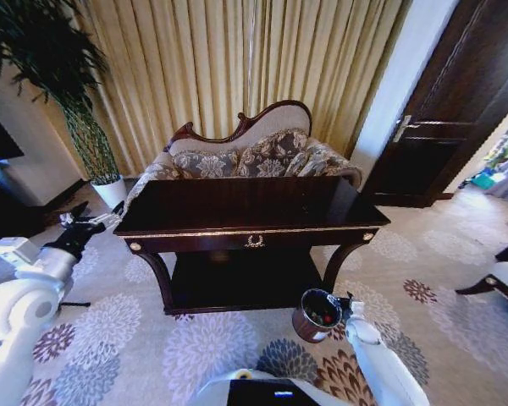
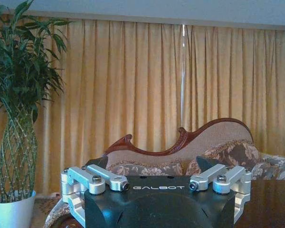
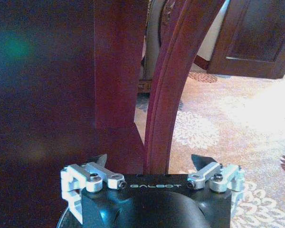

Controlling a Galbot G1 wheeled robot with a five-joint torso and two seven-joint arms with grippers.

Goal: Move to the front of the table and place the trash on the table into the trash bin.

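Head view is showing the right pincer (image 1: 349, 306) hanging spread beside the bin (image 1: 315, 315), left pincer (image 1: 83, 230) spread near the counter (image 1: 245, 207); releasing squarely above the rim seems wise.

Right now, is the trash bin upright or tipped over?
Upright: the trash bin stands on the carpet by the table's front right leg, its mouth facing up, beside the right gripper.
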